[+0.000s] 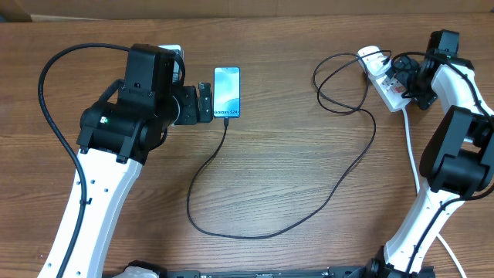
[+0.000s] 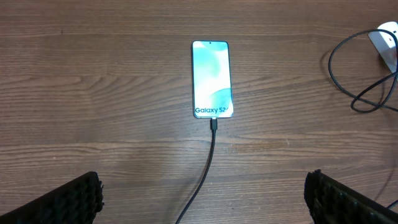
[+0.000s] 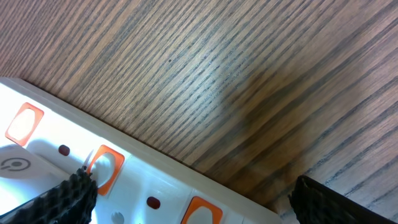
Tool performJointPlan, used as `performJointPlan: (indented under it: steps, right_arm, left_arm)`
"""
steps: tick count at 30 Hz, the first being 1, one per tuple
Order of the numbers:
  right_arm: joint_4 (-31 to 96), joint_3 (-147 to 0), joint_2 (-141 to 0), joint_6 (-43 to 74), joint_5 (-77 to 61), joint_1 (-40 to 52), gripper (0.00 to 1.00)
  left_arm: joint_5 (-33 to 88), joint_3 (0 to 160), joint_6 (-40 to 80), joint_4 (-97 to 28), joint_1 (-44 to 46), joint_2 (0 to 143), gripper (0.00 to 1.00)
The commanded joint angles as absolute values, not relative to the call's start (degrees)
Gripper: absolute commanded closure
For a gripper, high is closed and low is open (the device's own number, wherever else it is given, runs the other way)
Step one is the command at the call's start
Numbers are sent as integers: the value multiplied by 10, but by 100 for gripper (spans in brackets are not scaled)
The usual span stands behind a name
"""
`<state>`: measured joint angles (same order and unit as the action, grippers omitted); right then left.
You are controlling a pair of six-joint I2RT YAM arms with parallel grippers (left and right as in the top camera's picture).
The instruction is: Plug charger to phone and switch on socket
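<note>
The phone [image 1: 227, 91] lies flat on the wooden table, its blue-teal screen [image 2: 212, 79] lit. The charger [image 1: 231, 232] is a thin black cable; its connector tip [image 2: 214, 124] sits in the phone's lower short edge. The cable [image 2: 208, 162] loops across the table to the socket [image 1: 384, 77] at the back right. My left gripper [image 1: 204, 102] is open just left of the phone, its jaws [image 2: 202, 190] wide with nothing between them. My right gripper [image 1: 405, 81] hangs open over the socket [image 3: 143, 180], one fingertip [image 3: 71, 196] at an orange switch [image 3: 104, 168].
A thick white cord [image 1: 413, 147] trails from the socket toward the front right beside the right arm. Loops of black cable [image 1: 340, 85] lie left of the socket. More orange switches [image 3: 25, 121] show along the strip. A small white object [image 1: 174, 50] peeks from behind the left arm.
</note>
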<state>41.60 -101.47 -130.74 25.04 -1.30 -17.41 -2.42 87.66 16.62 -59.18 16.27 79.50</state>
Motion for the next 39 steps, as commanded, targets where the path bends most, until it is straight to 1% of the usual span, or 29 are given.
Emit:
performJointPlan:
  steps: [1, 13, 21, 25, 34, 39]
  right_arm:
    - [428, -1013, -1286, 240, -25, -171, 0]
    - [503, -1013, -1089, 240, 3, -194, 0]
    - [619, -1013, -963, 240, -1, -176, 0]
    - [674, -1013, -912, 240, -1, -150, 0]
    - [718, -1013, -823, 240, -1, -52, 0]
    - [763, -1009, -779, 239, 12, -1, 0]
  left_arm:
    - [-32, 871, 174, -593, 164, 794, 1]
    - [-32, 871, 174, -593, 164, 794, 0]
    - [-32, 871, 174, -593, 164, 794, 0]
    - [-32, 871, 174, -593, 164, 794, 0]
    - [-32, 871, 174, -593, 164, 794, 0]
    - [-32, 871, 174, -593, 164, 794, 0]
